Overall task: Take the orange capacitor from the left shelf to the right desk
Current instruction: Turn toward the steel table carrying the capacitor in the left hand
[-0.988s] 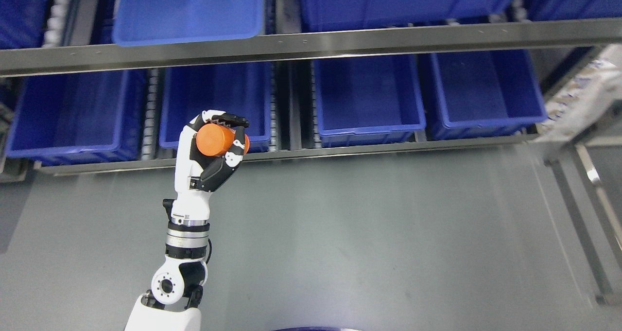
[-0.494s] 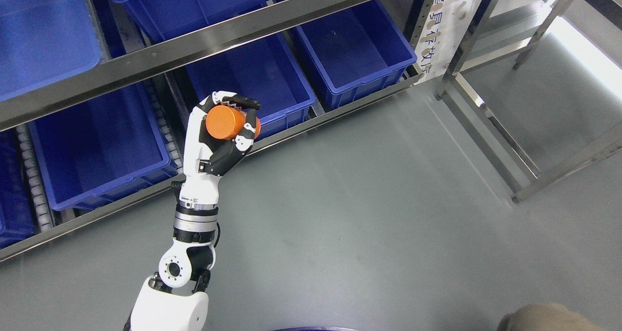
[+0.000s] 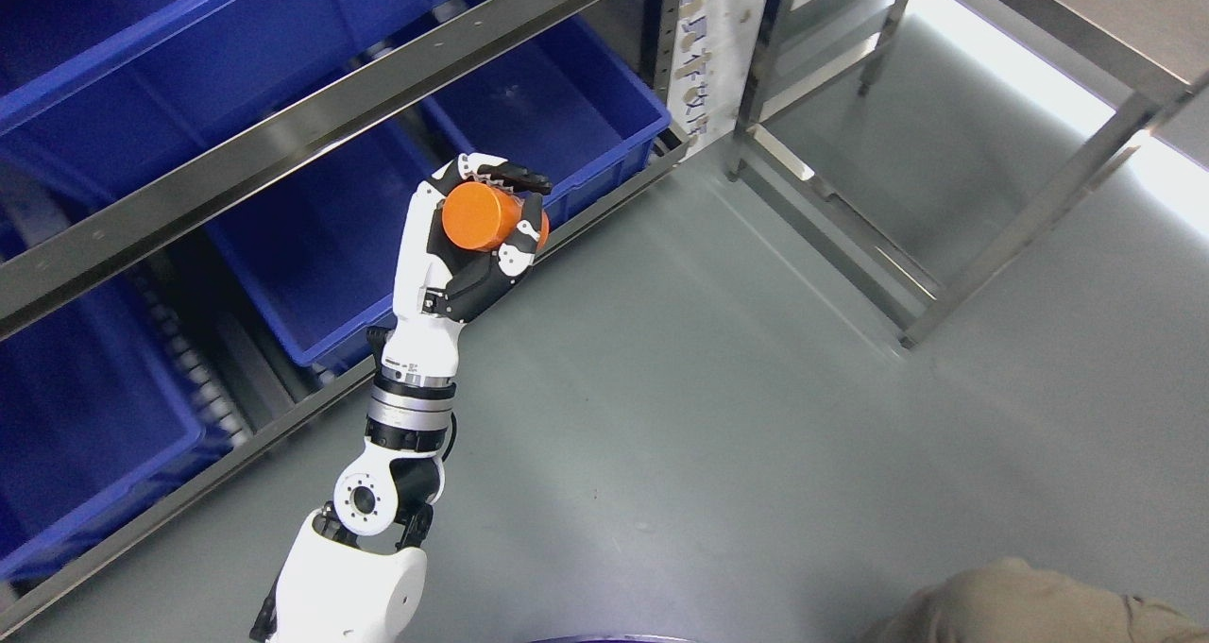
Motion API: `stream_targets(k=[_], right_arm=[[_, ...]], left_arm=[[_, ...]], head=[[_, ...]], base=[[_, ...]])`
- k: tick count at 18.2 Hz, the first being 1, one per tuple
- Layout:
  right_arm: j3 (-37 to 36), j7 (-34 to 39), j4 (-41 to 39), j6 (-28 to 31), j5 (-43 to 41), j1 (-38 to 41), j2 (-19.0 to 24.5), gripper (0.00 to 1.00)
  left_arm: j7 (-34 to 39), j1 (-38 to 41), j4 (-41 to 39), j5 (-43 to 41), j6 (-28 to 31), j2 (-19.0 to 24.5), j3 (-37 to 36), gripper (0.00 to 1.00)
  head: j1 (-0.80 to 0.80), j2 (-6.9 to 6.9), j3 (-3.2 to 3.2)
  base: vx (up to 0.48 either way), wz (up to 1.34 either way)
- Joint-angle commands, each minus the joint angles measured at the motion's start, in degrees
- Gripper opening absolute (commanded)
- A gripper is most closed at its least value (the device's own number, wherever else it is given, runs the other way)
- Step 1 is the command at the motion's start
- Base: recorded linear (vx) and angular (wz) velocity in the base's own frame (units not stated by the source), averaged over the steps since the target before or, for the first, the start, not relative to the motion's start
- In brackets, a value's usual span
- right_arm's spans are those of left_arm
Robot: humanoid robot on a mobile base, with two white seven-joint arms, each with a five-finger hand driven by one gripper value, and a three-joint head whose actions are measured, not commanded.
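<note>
An orange cylindrical capacitor is held up in my left hand, whose white and black fingers curl around it. The arm rises from the lower left of the head view, over the grey floor. Hand and capacitor sit in front of the shelf's lower rail, near a blue bin. The right desk's steel frame stands at the upper right, well apart from the hand. My right arm does not show.
The metal shelf with several blue bins runs diagonally across the left half. A white label plate hangs at its end post. Grey floor spreads between shelf and desk. A tan-clad part of a person shows at the bottom right.
The whole picture has swung right, so the camera has turned: the shelf slides left and the desk frame comes further in. The left hand keeps its grip on the capacitor.
</note>
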Motion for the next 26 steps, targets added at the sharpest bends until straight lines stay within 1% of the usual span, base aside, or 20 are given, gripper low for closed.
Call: stream_targets(k=[1,8,11,15,18,24,26], right_arm=[[-0.62,0.02,-1.00,-0.04,0.35,1.28,-0.99,1.00],[-0.62,0.02,-1.00,-0.04,0.35,1.37,-0.99,1.00],[-0.62,0.02,-1.00,-0.04,0.35,1.37,-0.99,1.00],[-0.62,0.02,-1.00,-0.04,0.35,1.28,-0.99,1.00],[-0.62,0.02,-1.00,-0.04,0.35,1.37,-0.99,1.00],[-0.62,0.02,-1.00,-0.04,0.35,1.37,-0.99,1.00],[-0.62,0.02,-1.00,-0.04,0.35,1.37,-0.99,1.00]], left_arm=[[0.06,-1.10,0.19,0.04,-0.07,0.90,-3.15,0.03],[-0.03,-1.89,0.10,0.04,-0.15,0.90,-3.50,0.03],[-0.03,-2.77,0.01,0.04,-0.50,0.90,-5.87,0.03],[-2.31,-3.29,0.10,-0.05,-0.77,0.90,-10.09,0.03],[-2.31,-7.84,0.62,0.04,0.46,0.90,-10.10,0.03],[-2.31,-14.09,2.73,-0.05,6.69,0.90,-9.83,0.03],[-2.31,-18.48,3.96,0.22,8.54,0.90,-10.36,0.03]], head=[[0.00,0.00,0.00],[0.00,0.00,0.00],[0.00,0.00,0.00],[0.00,0.00,0.00],[0.00,0.00,0.00],[0.00,0.00,0.00],[0.00,0.00,0.00]], base=[[0.225,-0.61],[0.294,-0.54],[0.365,-0.34],[0.377,-0.29],[0.350,-0.26],[0.306,-0.26],[0.254,-0.22]])
